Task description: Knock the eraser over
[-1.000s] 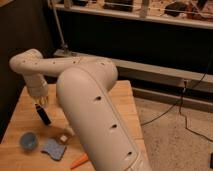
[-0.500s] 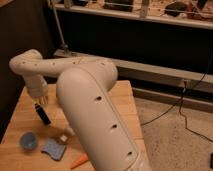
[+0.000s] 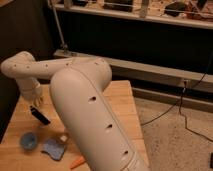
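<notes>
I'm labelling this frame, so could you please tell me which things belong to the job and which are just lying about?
Job:
- slim black rectangular eraser, lying tilted on the wooden table
- gripper, just above the eraser

Lying about:
- small round blue bowl
- flat blue sponge
- orange carrot

Dim warm light; dark backdrop; soft blur throughout, gripper point(image 3: 36, 102) above table point(image 3: 20, 120) included.

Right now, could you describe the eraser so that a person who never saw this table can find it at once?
Look at the wooden table and go to its left part, where the arm's hand hangs. Just below the hand lies the eraser, a slim black block lying at a slant. It is the only dark, stick-like thing; the blue bowl, blue sponge and orange carrot sit nearer the front edge.
</notes>
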